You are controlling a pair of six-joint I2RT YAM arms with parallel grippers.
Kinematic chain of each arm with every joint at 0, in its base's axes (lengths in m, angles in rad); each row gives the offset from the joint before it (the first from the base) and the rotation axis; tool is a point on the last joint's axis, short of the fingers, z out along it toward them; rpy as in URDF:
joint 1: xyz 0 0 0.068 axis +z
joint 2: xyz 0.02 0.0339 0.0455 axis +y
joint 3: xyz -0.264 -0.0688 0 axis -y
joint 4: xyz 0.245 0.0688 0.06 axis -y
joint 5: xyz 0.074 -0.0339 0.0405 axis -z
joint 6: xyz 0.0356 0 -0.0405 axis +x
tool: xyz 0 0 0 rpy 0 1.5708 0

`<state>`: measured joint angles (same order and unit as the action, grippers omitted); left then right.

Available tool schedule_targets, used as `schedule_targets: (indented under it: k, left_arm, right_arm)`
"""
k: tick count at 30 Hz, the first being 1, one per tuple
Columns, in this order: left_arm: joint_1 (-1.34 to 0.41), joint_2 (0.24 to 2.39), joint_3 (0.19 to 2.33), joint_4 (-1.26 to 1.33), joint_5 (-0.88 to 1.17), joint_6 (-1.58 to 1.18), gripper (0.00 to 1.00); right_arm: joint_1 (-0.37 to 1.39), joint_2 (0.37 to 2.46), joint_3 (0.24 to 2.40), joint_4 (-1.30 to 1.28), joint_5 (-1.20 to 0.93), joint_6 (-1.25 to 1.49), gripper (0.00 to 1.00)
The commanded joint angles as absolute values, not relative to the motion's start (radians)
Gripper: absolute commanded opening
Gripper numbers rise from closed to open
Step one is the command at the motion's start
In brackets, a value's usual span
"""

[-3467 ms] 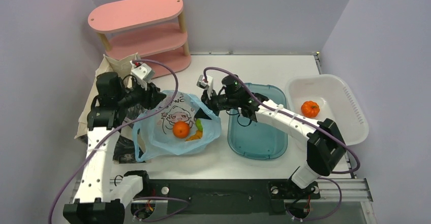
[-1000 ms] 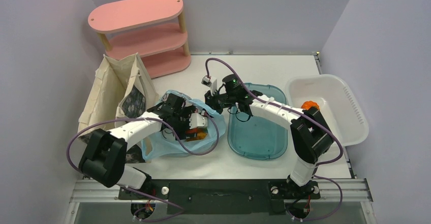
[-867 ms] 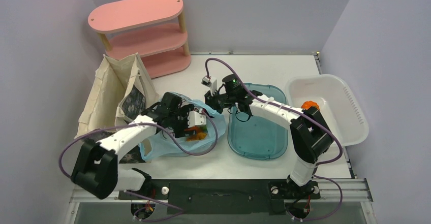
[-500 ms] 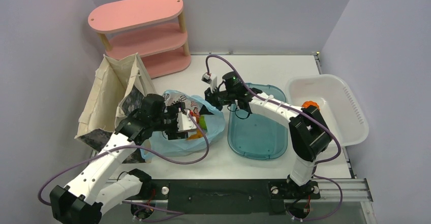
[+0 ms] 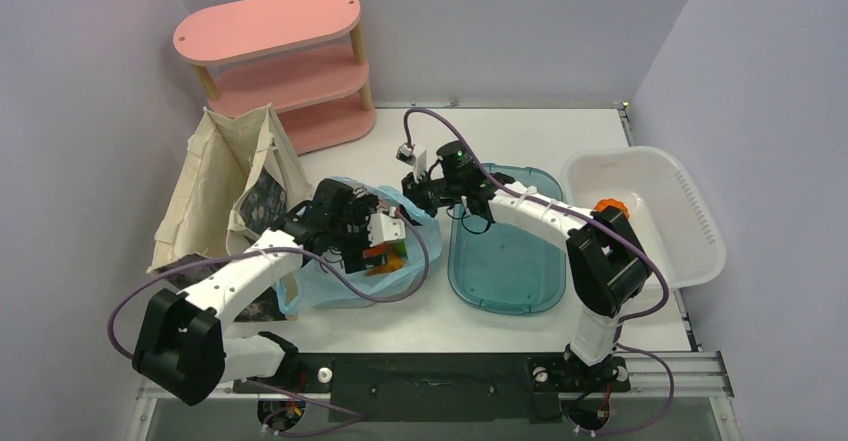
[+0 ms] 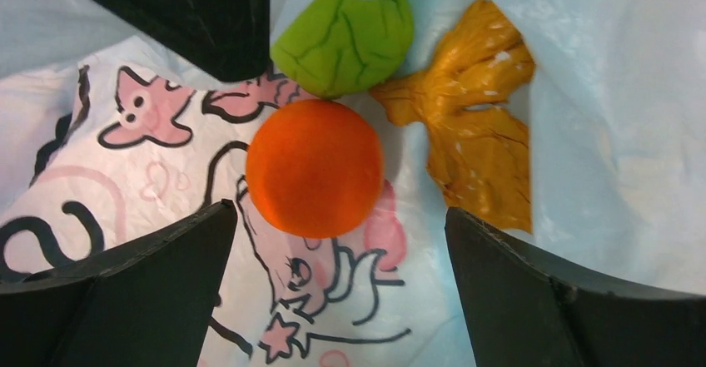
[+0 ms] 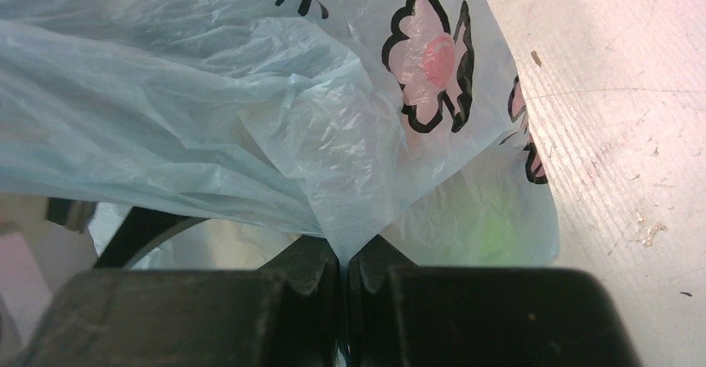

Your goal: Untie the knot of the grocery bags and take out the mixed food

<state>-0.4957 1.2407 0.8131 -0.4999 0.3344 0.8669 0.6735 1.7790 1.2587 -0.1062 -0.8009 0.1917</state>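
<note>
The light blue grocery bag (image 5: 325,286) lies open on the table, left of centre. My left gripper (image 5: 372,244) reaches into its mouth. In the left wrist view it (image 6: 339,210) stands open, fingers either side of and just above a round orange fruit (image 6: 315,167) resting on the printed plastic (image 6: 125,159). A green fruit (image 6: 345,42) touches the orange one from behind, with a crumpled orange-yellow packet (image 6: 479,126) to the right. My right gripper (image 5: 412,204) is shut on the bag's right rim; its jaws (image 7: 343,255) pinch a fold of blue plastic (image 7: 291,117).
A teal tub (image 5: 505,251) sits right of the bag. A white basket (image 5: 690,211) at far right holds an orange item (image 5: 607,205). A beige canvas tote (image 5: 215,176) stands at left, with a pink shelf (image 5: 270,51) behind it.
My left arm came from the tote side into the bag mouth, and its jaws have opened wider in the last half second. The right gripper still holds the rim.
</note>
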Motion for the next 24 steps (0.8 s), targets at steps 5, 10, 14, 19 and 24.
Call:
schedule_targets:
  k: [5,10,14,19,24]
  left_arm:
    - [-0.489,1.4,0.845,-0.339,0.332,0.946,0.98]
    - [-0.483,1.497,0.873,-0.36,0.343,0.968,0.98]
    - [-0.465,1.534,0.894,-0.4,0.361,0.974,0.89]
    - [-0.457,1.431,0.89,-0.449,0.426,0.929,0.64]
    - [-0.456,1.23,0.909,-0.541,0.483,0.858,0.45]
  right_arm:
    - [0.669,1.803,1.322,-0.055,-0.814,0.186,0.0]
    - [0.669,1.807,1.32,-0.051,-0.816,0.189,0.0]
    - [0.668,1.807,1.321,-0.051,-0.813,0.185,0.0]
    - [0.668,1.808,1.319,-0.052,-0.812,0.18,0.0]
    - [0.666,1.806,1.319,-0.05,-0.811,0.175,0.0]
